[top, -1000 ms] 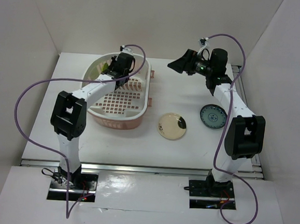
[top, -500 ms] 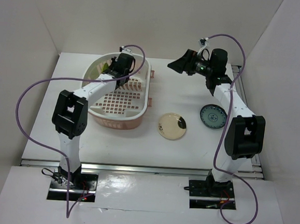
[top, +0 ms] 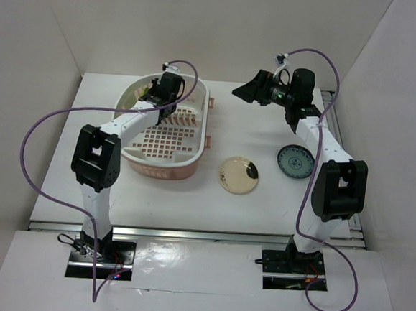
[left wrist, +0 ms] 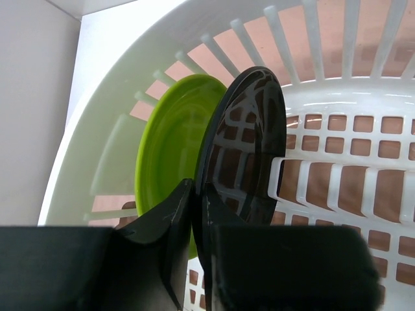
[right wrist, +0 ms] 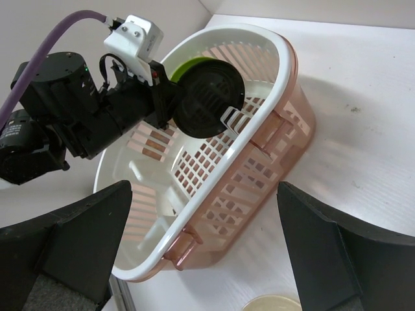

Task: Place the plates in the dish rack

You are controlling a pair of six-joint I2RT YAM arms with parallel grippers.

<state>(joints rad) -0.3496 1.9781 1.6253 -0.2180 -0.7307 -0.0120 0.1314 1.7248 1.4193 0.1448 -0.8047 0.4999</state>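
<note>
Found cream plate (top: 239, 174) and teal plate (top: 295, 162) flat on table (top: 253, 130), right of rack (top: 165, 168). Inside rack, noted left gripper (left wrist: 194, 214) clamped on upright black plate (left wrist: 243, 149), just beside green plate (left wrist: 170, 142) at far wall. Recorded right gripper (top: 251, 89) raised over far table, jaws apart, empty.

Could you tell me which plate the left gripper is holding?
The black plate, upright in the dish rack beside the green plate, its rim in the left gripper. The cream plate and teal plate lie flat on the table.
</note>
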